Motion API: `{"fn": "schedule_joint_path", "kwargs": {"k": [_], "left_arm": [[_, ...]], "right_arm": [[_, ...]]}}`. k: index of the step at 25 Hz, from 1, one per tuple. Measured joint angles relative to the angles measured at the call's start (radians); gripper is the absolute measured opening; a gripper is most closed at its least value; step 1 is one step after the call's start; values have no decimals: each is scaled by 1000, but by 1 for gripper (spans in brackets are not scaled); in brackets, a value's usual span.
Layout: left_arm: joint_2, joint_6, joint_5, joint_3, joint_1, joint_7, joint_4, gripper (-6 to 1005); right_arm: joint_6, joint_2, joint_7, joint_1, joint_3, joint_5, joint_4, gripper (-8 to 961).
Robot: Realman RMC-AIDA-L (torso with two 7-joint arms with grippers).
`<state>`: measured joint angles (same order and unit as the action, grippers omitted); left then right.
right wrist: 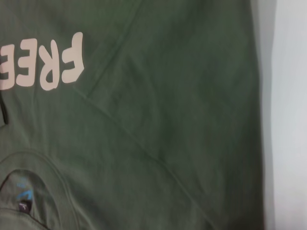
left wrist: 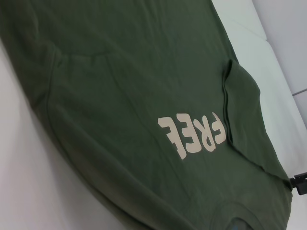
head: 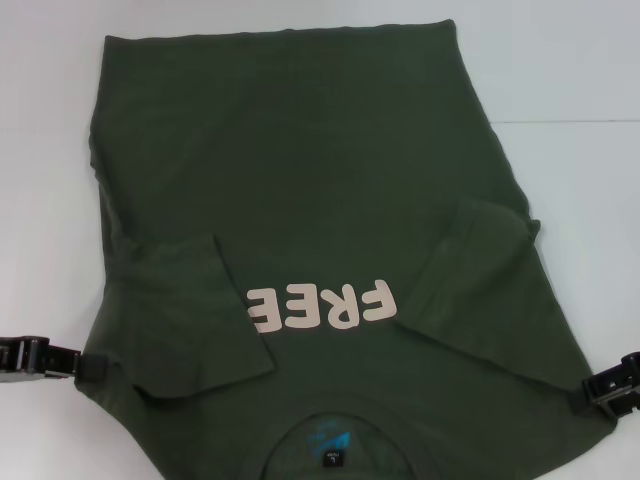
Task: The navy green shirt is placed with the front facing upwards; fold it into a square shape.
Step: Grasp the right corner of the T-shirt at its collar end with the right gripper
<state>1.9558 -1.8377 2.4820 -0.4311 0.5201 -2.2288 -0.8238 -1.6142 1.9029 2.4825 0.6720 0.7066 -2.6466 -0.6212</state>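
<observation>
Dark green cotton is covering most of the white table (head: 580, 60): the navy green shirt (head: 300, 170) is lying flat with its front up. Its pale "FREE" letters (head: 322, 305) are sitting just above the round collar (head: 335, 440), which is at the edge nearest the robot. Both short sleeves are lying folded in over the chest, the left sleeve (head: 195, 320) on one side of the letters and the right sleeve (head: 475, 270) on the other. The left hand (head: 80, 366) is waiting at the shirt's left shoulder edge, and its dark tip is touching the cloth there. The right hand (head: 598, 392) is waiting at the right shoulder edge, also touching the cloth. I cannot tell if either hand is spread or pinching, because the fingertips are too small and dark to make out. The right wrist view is showing the collar, a small dark label (right wrist: 22, 206) inside it, and soft creases running across the cloth. The shirt looks light, floppy and a bit wrinkly, so it will probably bend and sag when lifted. I think the best spots to take hold are the two shoulder corners beside the collar, pinching both layers so the sleeves are not slipping out.
</observation>
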Motion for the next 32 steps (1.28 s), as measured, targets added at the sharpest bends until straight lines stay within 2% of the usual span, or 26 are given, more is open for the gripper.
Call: {"fn": "schedule_joint_path", "kwargs": {"k": [32], "left_arm": [[2,0,0,0,0,2,0,31]], "right_arm": [[33,16,1,13,-9,46,27,738]]}}
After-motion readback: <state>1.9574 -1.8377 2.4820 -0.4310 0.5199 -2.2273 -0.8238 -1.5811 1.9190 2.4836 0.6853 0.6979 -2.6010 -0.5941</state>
